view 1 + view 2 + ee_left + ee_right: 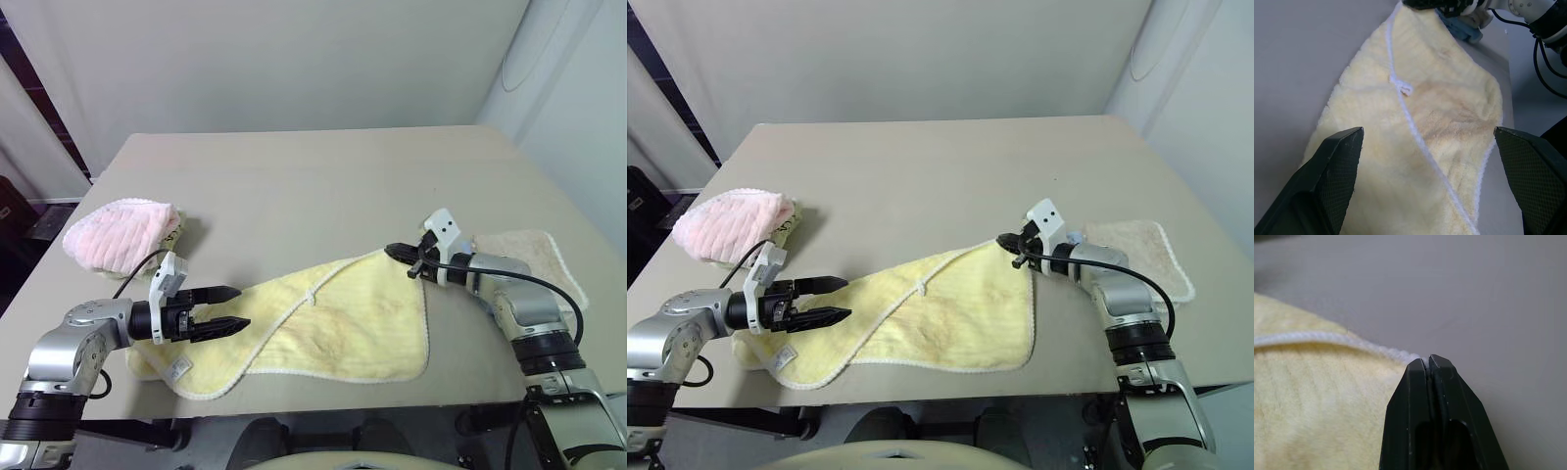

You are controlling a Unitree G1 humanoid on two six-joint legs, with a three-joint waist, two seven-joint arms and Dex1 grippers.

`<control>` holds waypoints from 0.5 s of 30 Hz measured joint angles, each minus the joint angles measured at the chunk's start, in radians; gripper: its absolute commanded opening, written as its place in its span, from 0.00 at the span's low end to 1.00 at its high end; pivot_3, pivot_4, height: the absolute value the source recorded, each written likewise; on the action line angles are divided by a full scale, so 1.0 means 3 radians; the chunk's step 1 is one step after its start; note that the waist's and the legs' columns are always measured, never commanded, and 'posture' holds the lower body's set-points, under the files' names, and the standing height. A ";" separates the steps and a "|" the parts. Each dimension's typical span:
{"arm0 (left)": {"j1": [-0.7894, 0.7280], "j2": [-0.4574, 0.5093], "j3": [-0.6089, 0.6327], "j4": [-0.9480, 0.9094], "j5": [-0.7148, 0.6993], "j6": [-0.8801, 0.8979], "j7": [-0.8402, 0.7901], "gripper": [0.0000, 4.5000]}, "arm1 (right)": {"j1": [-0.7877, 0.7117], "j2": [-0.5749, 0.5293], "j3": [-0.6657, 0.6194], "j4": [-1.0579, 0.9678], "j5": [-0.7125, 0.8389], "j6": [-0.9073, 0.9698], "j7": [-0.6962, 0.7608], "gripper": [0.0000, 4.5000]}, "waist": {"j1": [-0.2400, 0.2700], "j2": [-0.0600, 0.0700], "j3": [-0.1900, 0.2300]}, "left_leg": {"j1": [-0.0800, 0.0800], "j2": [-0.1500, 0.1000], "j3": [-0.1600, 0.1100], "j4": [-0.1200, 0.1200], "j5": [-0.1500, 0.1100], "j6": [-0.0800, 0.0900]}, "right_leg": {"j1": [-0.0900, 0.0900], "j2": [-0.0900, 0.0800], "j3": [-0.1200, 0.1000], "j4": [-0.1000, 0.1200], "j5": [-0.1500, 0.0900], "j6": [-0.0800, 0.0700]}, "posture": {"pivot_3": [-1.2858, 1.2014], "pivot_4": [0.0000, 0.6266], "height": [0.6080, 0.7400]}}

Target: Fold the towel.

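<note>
The pale yellow towel (343, 318) lies crumpled flat near the table's front edge, its white hem running diagonally with a thin loop (1400, 87) on it and a small white label (178, 369) at its left end. My right gripper (395, 253) is shut on the towel's far right corner, and the hem ends right at its closed tips (1426, 363). My left gripper (233, 307) is open, pointing right, just above the towel's left part. In the left wrist view the towel spreads between its two wide-apart fingers (1337, 166).
A pink ribbed fluffy cloth (120, 232) sits at the table's left edge. A beige towel (534, 257) lies flat at the right, behind my right arm. The grey table (313, 176) stretches bare toward the wall.
</note>
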 measured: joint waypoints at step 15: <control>-0.0302 -0.0211 -0.0121 0.0132 0.0065 -0.0091 0.0055 1.00 | -0.0878 0.0070 -0.0138 0.0423 -0.0205 -0.0023 -0.0423 0.01 | -0.0017 0.0002 0.0002 | -0.0001 0.0001 0.0001 0.0001 0.0002 -0.0003 | -0.0001 0.0004 0.0001 0.0000 0.0005 0.0005 | 0.52 0.00 0.70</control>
